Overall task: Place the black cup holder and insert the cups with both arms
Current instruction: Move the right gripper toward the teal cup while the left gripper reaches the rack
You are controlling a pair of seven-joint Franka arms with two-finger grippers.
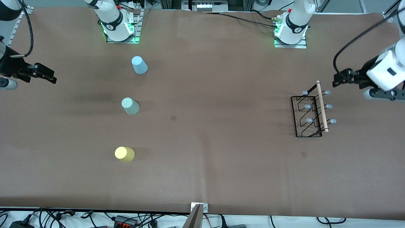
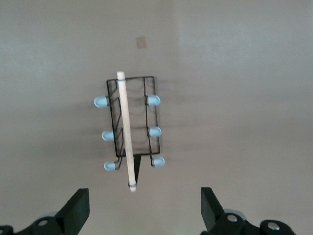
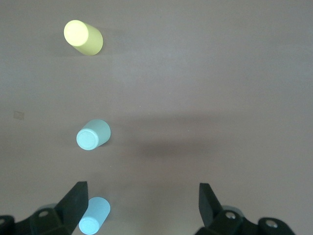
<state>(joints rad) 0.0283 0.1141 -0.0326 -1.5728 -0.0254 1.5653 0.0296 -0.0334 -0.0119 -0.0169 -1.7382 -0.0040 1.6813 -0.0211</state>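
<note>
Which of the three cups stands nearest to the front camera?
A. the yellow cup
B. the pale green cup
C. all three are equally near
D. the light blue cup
A: in the front view the yellow cup lies lowest, below the pale green cup and the light blue cup, so it stands nearest to that camera.

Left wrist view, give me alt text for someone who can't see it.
The black cup holder stands on the brown table, its wooden rod handle on top and six capped pegs sticking out sideways. The left hand hangs open above it, holding nothing.
</note>
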